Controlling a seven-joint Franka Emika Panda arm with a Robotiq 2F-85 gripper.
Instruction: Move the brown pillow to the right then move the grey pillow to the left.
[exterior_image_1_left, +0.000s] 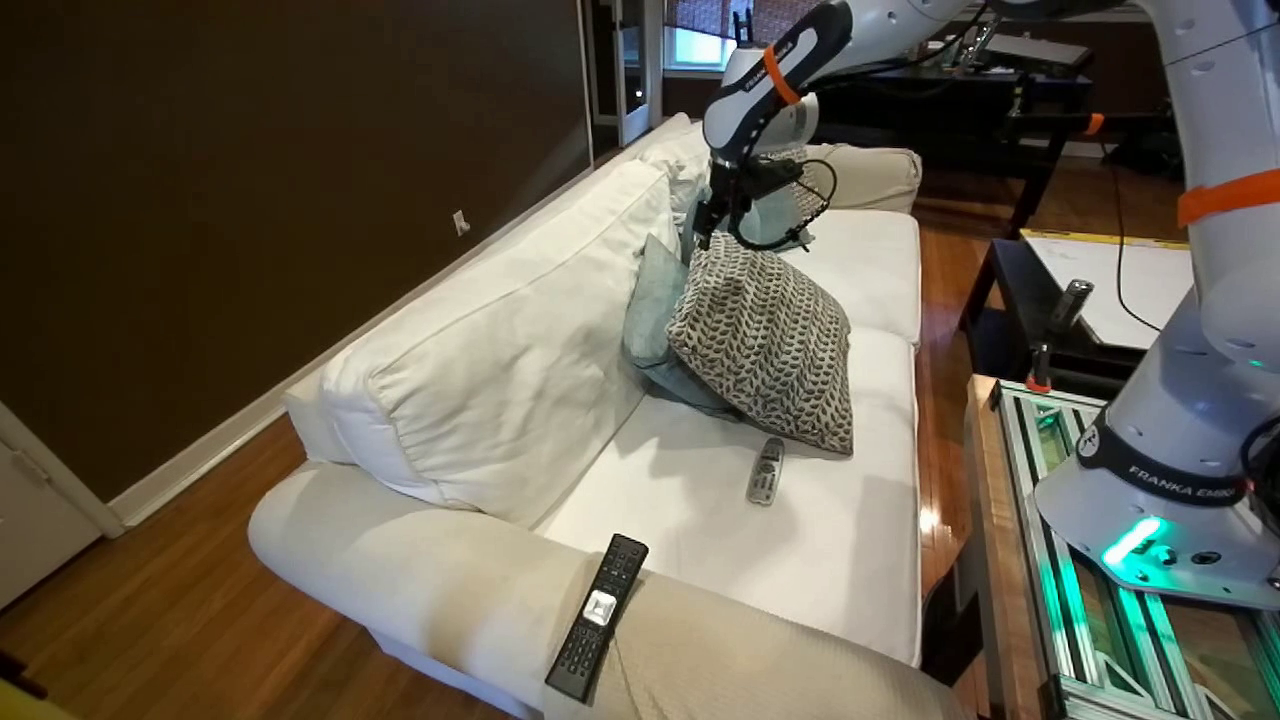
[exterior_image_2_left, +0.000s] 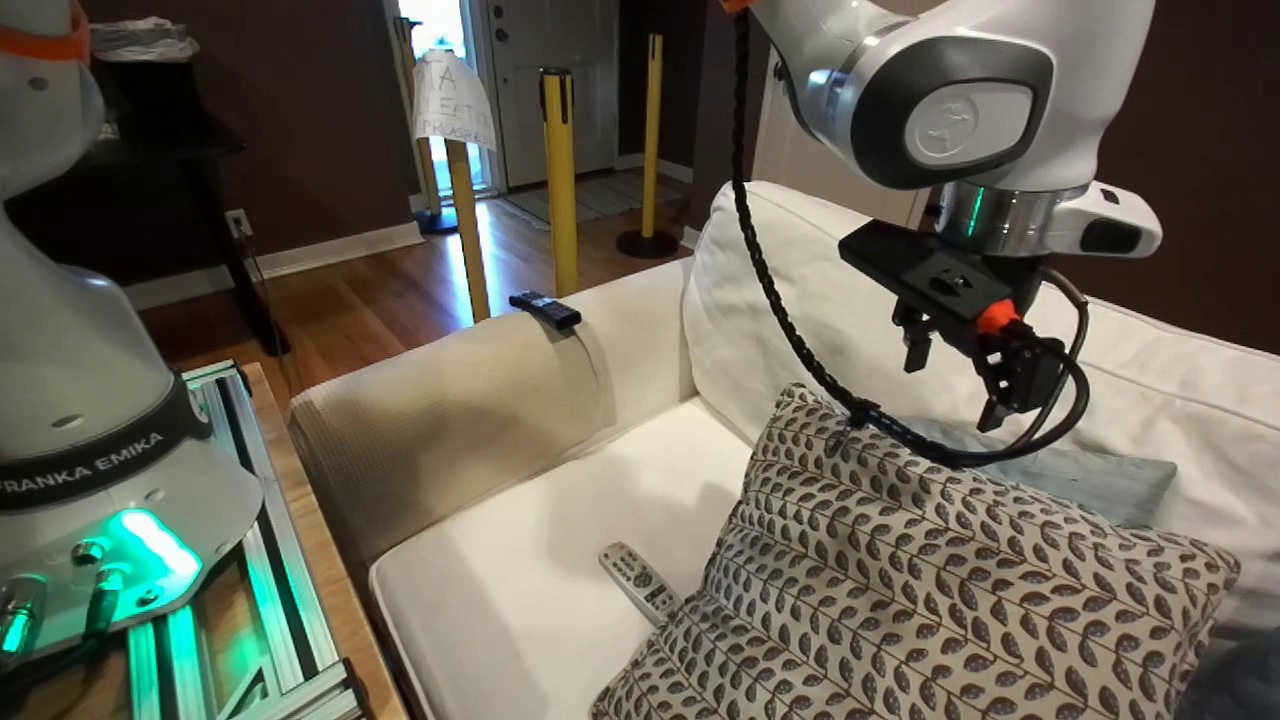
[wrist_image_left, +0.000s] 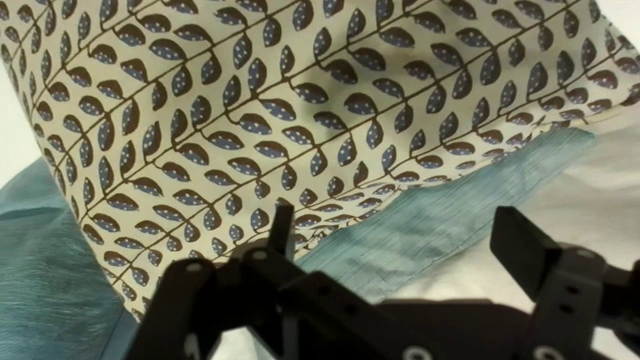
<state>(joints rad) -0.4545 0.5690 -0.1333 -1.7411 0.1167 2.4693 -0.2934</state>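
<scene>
Pinch the brown pillow (exterior_image_2_left: 925, 585) alone

The tool (wrist_image_left: 393, 212) stands wide open, holding nothing, above the top edge of the brown pillow. That pillow rests tilted on the couch (exterior_image_1_left: 690, 500), covering part of a grey pillow (exterior_image_1_left: 655, 310) behind it. The step in hand is probably the brown pillow's move to the right; whether a grip or a release, I cannot tell.

For a grip, both pillows' edges show between the jaws in the wrist view, so closing straight below here could catch both. Better to shift away from the couch's back, slip one jaw in front of the brown pillow and the other into the crease between the two, then lift slightly before going sideways. For a release, rise straight up first. Watch the cable (exterior_image_2_left: 868, 412) looping near the brown pillow and the pale remote (exterior_image_1_left: 766, 472) just beside it.
</scene>
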